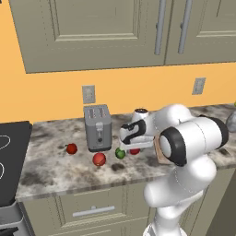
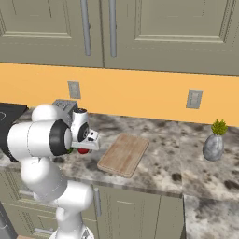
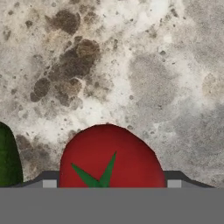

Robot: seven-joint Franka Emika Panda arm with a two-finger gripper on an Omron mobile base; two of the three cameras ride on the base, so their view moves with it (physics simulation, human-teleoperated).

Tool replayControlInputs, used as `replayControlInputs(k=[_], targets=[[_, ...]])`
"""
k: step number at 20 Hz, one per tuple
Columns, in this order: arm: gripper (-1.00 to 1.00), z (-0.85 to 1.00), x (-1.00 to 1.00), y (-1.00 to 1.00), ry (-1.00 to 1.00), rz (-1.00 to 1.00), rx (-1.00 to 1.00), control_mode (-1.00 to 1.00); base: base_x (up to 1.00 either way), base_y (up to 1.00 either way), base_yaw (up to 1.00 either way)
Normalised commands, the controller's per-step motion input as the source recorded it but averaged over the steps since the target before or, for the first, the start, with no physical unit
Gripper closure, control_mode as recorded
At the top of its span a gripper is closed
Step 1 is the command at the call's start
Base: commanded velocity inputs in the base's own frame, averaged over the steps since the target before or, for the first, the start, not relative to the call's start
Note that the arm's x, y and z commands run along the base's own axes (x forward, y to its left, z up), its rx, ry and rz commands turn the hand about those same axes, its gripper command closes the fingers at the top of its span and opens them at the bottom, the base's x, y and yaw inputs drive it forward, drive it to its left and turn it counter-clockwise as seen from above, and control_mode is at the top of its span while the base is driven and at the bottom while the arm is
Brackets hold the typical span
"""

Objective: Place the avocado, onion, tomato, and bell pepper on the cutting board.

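Note:
A red tomato (image 3: 111, 153) with a green stem lies low in the hand view, between the two fingertips of my gripper (image 3: 111, 184). The fingers stand wide, one on each side of it, and the gripper looks open. From the left base the gripper (image 1: 134, 145) hangs just over that tomato (image 1: 134, 151), with the green avocado (image 1: 120, 153) right beside it. Two more red round items (image 1: 98, 159) (image 1: 71, 148) lie further left; I cannot tell which is the onion or the pepper. The tan cutting board (image 2: 123, 154) lies bare to the right of the gripper (image 2: 84, 146).
A silver toaster (image 1: 97, 126) stands just behind the vegetables, against the yellow wall. A dark stovetop (image 1: 11, 156) borders the counter on the left. A grey vase with a small plant (image 2: 214, 142) stands far right. The counter's front edge (image 1: 92, 186) runs close below the vegetables.

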Motion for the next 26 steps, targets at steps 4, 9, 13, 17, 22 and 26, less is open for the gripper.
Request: replayControlInputs(k=[4, 9, 13, 17, 22, 26], targets=[[1.0, 0.29, -0.03, 0.0, 0.0, 0.0, 0.0, -1.0, 0.0, 0.0, 0.0], [1.0, 0.64, -0.29, -0.24, -0.12, 0.0, 0.0, -1.0, 0.0, 0.0, 0.0], [1.0, 0.67, -0.33, -0.5, -0.2, 0.0, 0.0, -1.0, 0.0, 0.0, 0.0], [1.0, 0.55, -0.09, -0.66, -0.18, 0.0, 0.0, -1.0, 0.0, 0.0, 0.0], [1.0, 0.25, 0.08, -0.58, -0.05, 0.0, 0.0, -1.0, 0.0, 0.0, 0.0], [1.0, 0.09, 0.26, -0.61, 0.0, -0.01, 0.0, -1.0, 0.0, 0.0, 0.0]])
